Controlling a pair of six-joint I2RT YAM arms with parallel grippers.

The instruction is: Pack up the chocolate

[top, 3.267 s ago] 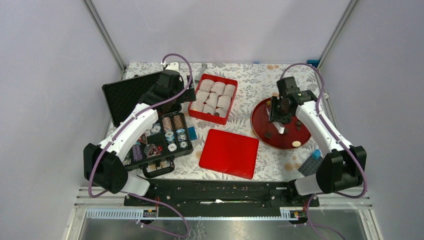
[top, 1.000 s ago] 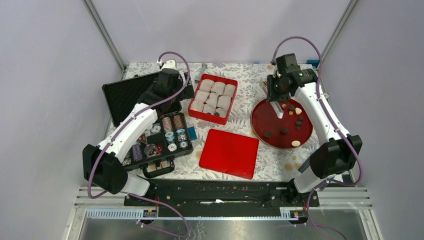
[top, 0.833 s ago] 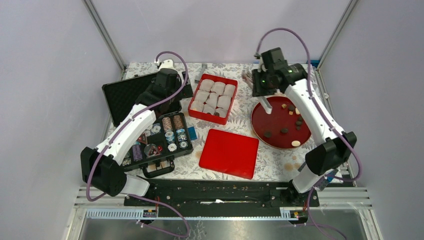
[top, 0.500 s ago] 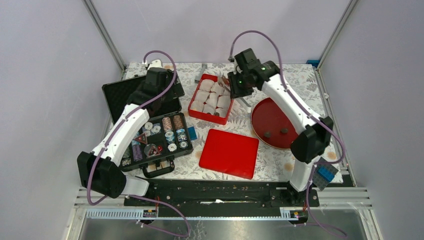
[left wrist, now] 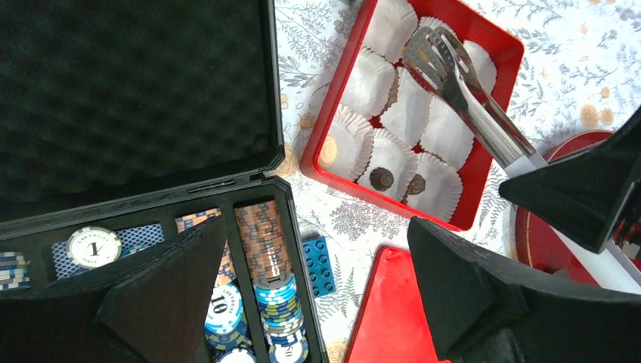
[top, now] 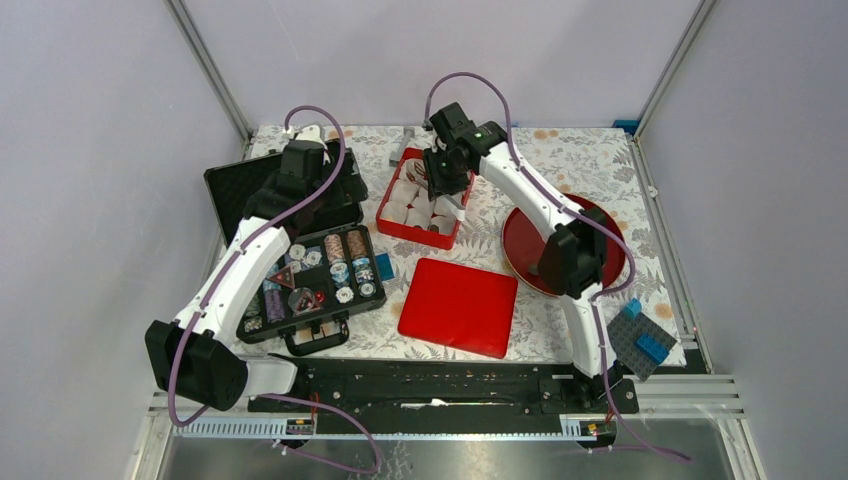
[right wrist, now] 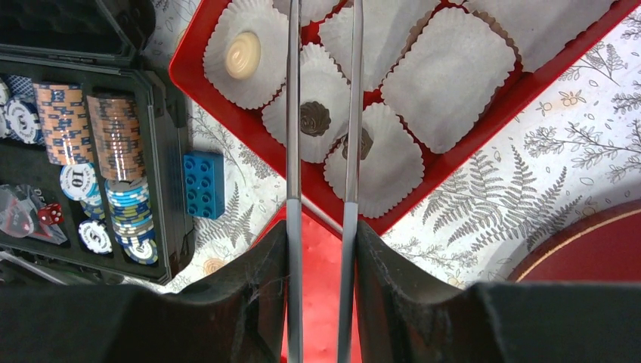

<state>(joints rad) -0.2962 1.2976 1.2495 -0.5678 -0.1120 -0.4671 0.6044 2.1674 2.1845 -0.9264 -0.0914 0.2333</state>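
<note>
The red box (top: pixel 400 225) holds white paper cups. Three chocolates sit in its near cups: pale tan (right wrist: pixel 243 51), dark brown (right wrist: pixel 315 117) and mid brown (right wrist: pixel 357 144). They also show in the left wrist view, starting with the pale tan one (left wrist: pixel 327 152). My right gripper (right wrist: pixel 321 234) is shut on metal tongs (right wrist: pixel 293 151) and hovers over the box (top: pixel 447 180). The tong tips (left wrist: pixel 435 53) reach over the far cups. I cannot tell whether they hold a piece. My left gripper (left wrist: pixel 310 242) is open and empty above the black case (top: pixel 330 195).
The open black chip case (top: pixel 225 195) lies at the left, with a blue brick (top: pixel 384 266) beside it. The red lid (top: pixel 458 305) lies in front. The dark red plate (top: pixel 612 255) is at the right, partly hidden by my right arm. A grey brick plate (top: pixel 640 340) sits at the near right.
My right arm has swung left with the tongs, from over the red plate to over the red box. My left gripper has moved slightly left, over the case.
</note>
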